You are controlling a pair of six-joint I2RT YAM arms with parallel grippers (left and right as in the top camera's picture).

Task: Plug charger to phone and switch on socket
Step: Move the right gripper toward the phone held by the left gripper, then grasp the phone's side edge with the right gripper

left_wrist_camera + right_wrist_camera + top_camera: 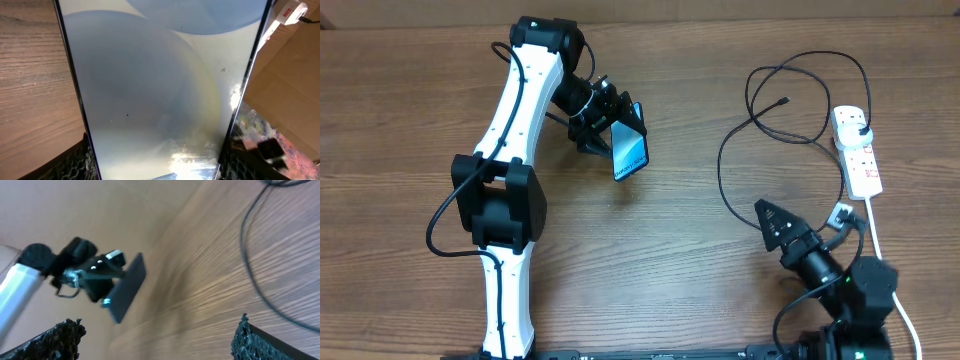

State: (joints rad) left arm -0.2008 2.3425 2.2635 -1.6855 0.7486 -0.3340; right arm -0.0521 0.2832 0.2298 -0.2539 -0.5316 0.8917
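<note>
The left claw [603, 122] gripped the phone [630, 150] across its width, both long edges pinched between its fingers [70, 162], near the middle of the bench [670, 280] and apparently raised off the wood. The right claw [772, 222] stood wide open and empty at about 5 o'clock. The charger [723, 165] lay looped at 2 o'clock. Its connector tip [783, 101] was loose, well apart from the phone, and its plug seemed already seated in the socket [865, 165] at 3 o'clock. Plugging in the phone was not yet done, and the switch's state could not be read. The phone's long axis ran roughly 12 to 6 o'clock, screen tilted up toward 9.
</note>
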